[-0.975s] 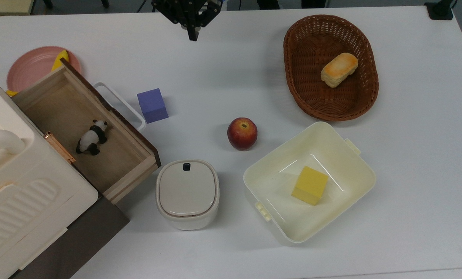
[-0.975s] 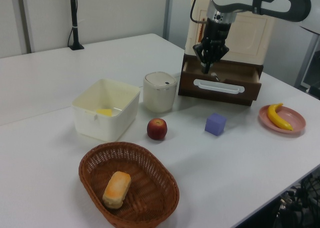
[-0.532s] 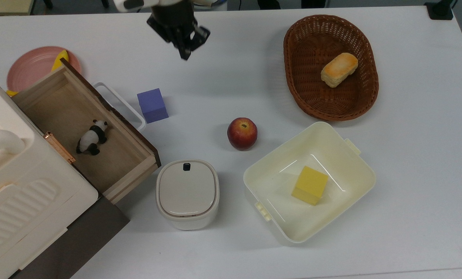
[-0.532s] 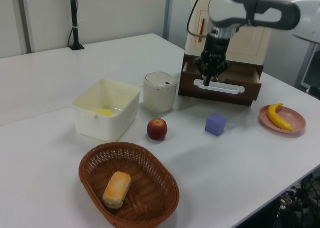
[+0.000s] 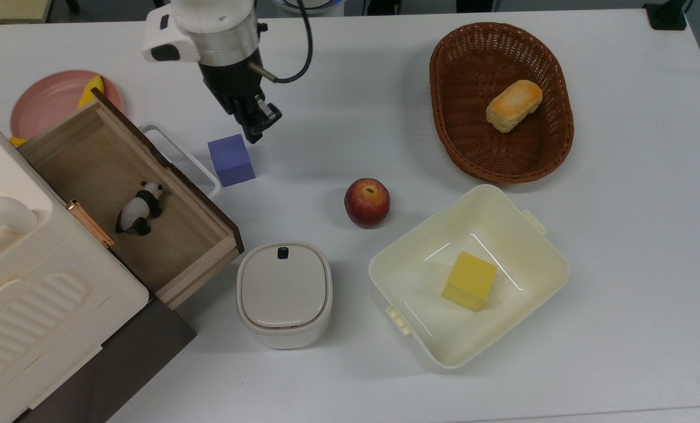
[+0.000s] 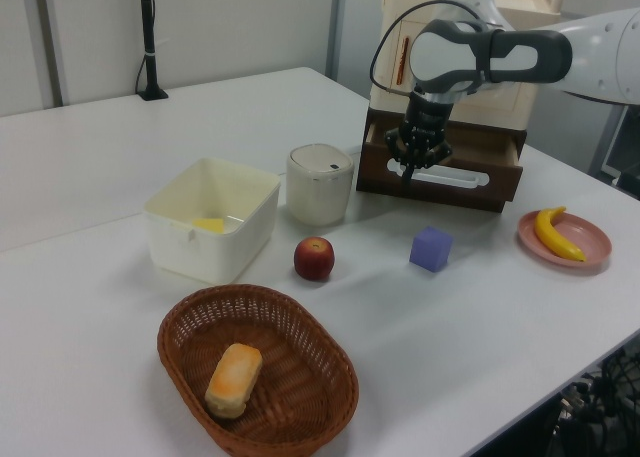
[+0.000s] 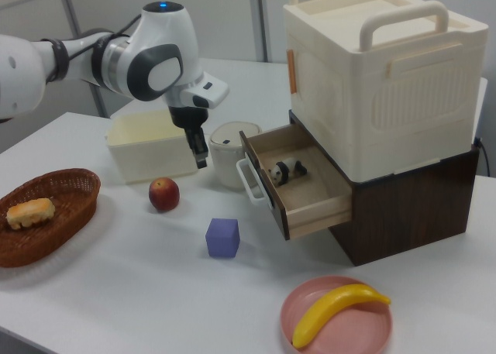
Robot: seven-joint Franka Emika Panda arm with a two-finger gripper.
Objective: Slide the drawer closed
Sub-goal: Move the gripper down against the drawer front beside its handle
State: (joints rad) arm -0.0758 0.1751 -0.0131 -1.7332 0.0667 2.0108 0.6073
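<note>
Your drawer (image 5: pixel 128 197) stands pulled well out of the dark cabinet (image 7: pixel 403 195), with a panda figure (image 5: pixel 139 208) lying inside it and its white loop handle (image 5: pixel 181 157) facing the purple cube (image 5: pixel 231 159). You'll find the gripper (image 5: pixel 257 126) hanging just beside that cube, on the side away from the drawer and apart from the handle, holding nothing. Its jaws look narrow, nearly together.

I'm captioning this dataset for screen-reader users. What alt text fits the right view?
A white robot arm holds its claw above a white table, apart from an open wooden drawer with a toy panda inside, under a cream storage box. Around them sit a purple cube, an apple, a banana on a pink plate and a wicker basket holding bread.
</note>
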